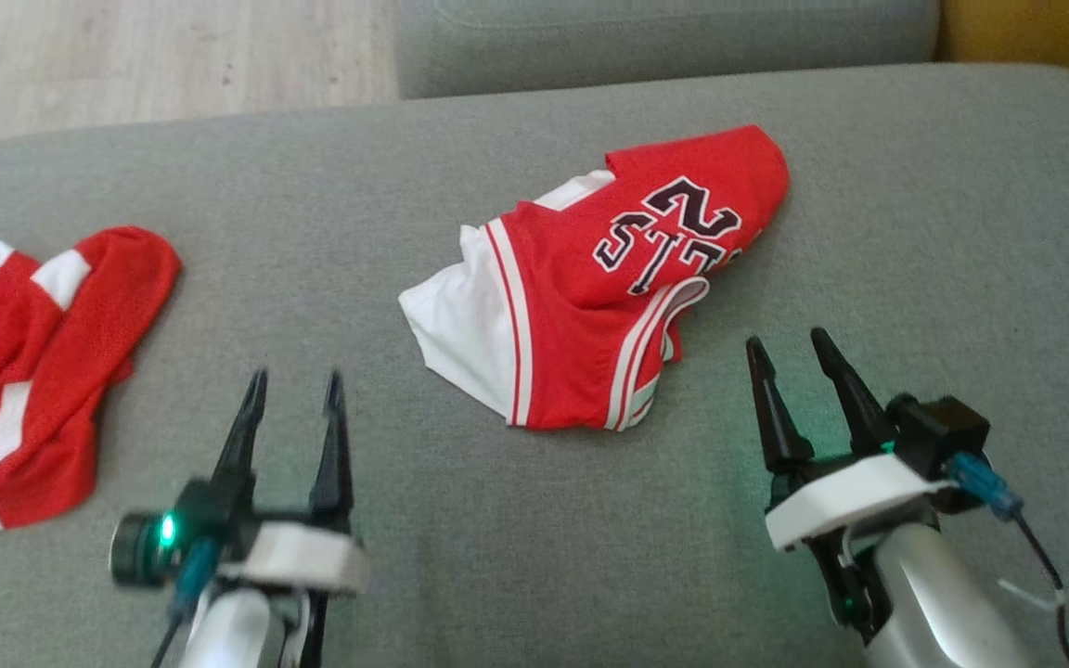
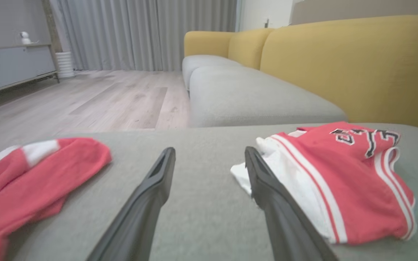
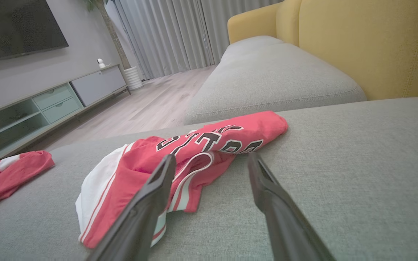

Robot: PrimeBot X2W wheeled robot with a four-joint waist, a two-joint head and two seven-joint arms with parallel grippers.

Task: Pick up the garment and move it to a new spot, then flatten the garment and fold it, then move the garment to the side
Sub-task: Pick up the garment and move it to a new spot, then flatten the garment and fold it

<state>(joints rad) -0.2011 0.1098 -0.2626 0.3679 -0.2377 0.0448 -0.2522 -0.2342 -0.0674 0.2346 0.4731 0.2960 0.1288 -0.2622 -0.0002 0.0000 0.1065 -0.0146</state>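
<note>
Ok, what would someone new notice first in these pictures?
A crumpled red jersey with black lettering lies mid-cushion on the grey sofa. A second red-and-white garment sits at the sofa's left edge. The left claw and right claw hover open and empty nearby.

garment (image 1: 590, 315) on sofa (image 1: 924, 232), other garment (image 1: 52, 353) left

R gripper (image 3: 210, 156) spread (nothing held) near crumpled red jersey (image 3: 132, 170) on grey sofa (image 3: 339, 163).
</note>
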